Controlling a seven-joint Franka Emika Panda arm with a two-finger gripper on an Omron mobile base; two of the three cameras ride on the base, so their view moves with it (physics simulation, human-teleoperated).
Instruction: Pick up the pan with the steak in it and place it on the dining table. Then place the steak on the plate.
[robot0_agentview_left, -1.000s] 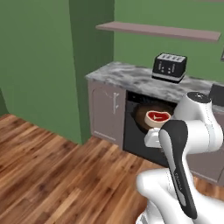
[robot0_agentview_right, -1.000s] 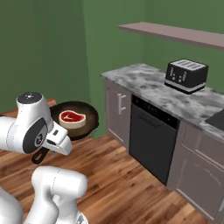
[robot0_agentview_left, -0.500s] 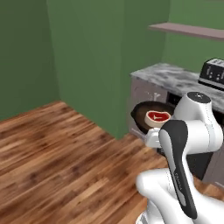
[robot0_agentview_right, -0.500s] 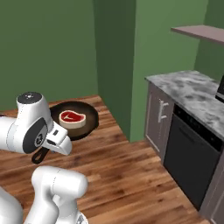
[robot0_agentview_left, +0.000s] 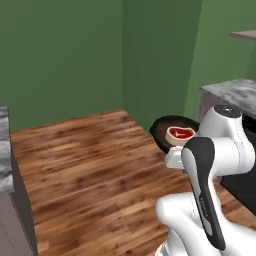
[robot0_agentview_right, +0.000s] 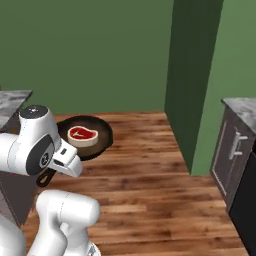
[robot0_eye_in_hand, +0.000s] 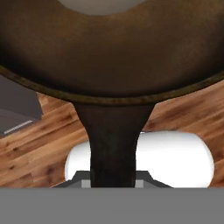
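In the left base view the pan hangs in the air over the wood floor, just beyond the arm's white wrist, with the steak lying flat in its middle. It sits level, which I judge is deliberate: carried flat, the meat will not slide to the rim while the base drives. The handle and the jaws are hidden behind the wrist here, so the grip itself cannot be read from this side. A marbled worktop shows at far right, cut off by the frame; a grey marbled edge at near left is too clipped to say what it belongs to.

In the right base view the pan is again level above the floor, the steak a little left of centre in it. The short dark handle pokes out near and low under the white hand, so the pan is held by that handle, away from the meat. A brown cabinet stands at right, partly out of frame. No plate or stools can be made out.

In the hand view the pan spans the top and its handle runs straight down between the jaws, which are closed tight on it; the fingertips themselves are cut off at the bottom. The pale fat rim of the steak just peeks in at the top edge.
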